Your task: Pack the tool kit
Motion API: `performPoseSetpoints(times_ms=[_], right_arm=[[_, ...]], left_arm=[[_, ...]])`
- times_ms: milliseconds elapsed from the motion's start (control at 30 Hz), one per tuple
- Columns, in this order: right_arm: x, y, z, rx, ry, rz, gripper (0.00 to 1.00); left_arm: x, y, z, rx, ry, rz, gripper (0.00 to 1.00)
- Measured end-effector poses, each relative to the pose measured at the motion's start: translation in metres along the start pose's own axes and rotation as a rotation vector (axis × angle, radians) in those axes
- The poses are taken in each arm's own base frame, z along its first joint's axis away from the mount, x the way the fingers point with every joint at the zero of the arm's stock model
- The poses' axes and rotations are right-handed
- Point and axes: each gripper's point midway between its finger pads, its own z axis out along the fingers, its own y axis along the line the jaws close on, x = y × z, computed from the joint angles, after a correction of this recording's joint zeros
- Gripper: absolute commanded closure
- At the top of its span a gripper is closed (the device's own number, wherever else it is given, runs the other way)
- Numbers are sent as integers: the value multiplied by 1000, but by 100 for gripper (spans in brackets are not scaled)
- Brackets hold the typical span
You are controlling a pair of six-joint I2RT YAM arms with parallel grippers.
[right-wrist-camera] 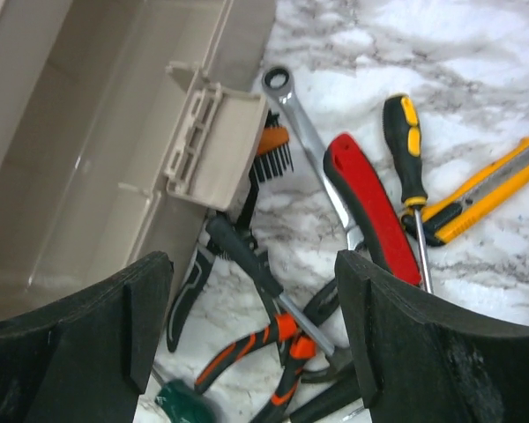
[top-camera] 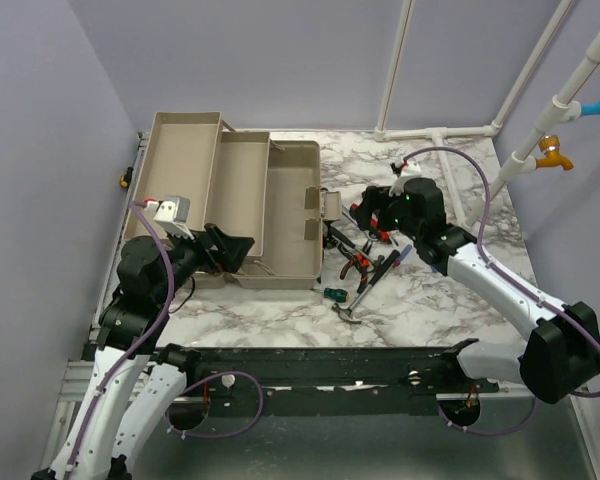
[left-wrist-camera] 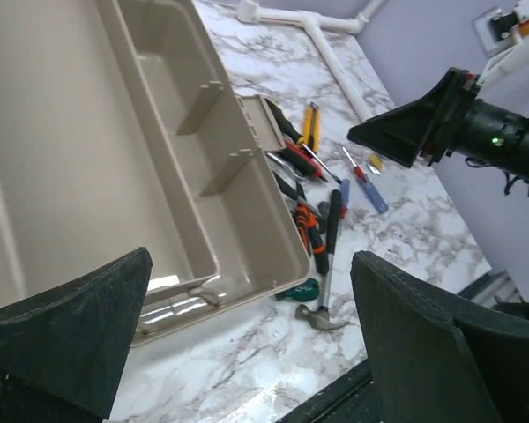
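The beige tool box (top-camera: 242, 205) lies open at the back left, its trays empty; it also shows in the left wrist view (left-wrist-camera: 115, 132). Loose tools lie in a pile to its right: a hammer (top-camera: 365, 290), a green-handled screwdriver (top-camera: 333, 293), orange-black pliers (right-wrist-camera: 273, 344), a wrench (right-wrist-camera: 300, 119), a red-handled tool (right-wrist-camera: 370, 207), a black-yellow screwdriver (right-wrist-camera: 406, 150) and a yellow utility knife (right-wrist-camera: 485, 189). My left gripper (top-camera: 230, 248) is open and empty over the box's near corner. My right gripper (top-camera: 375, 215) is open and empty well above the pile, with the pliers below its jaws.
A white pipe frame (top-camera: 435, 135) runs along the table's back right. Purple walls close in the left and back. The box's latch (right-wrist-camera: 212, 145) hangs over the tools. A black rail (top-camera: 330, 365) spans the front edge.
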Motion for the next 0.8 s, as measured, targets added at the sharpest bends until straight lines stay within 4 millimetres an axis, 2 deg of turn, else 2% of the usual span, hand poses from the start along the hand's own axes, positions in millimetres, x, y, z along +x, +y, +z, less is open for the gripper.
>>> performPoseSetpoints(times_ms=[133,267,467,600,800], right_arm=[[31,-6,-5,-41,-29,-47,18],[59,-7,-1,-89,2,-108,17],[67,2,24,-153,30,-152,23],[74,6,37,-176,35,-178,23],[88,6,52,-194,56,-204,23]], left_arm=[[23,-13,8,65,44,-29,2],[54,-34,8,145,112,-45,2],[86,-63,-1,245,167,-51,1],[112,-62,-1,243,211,-76,1],[148,-44,2,216,231,-167,1]])
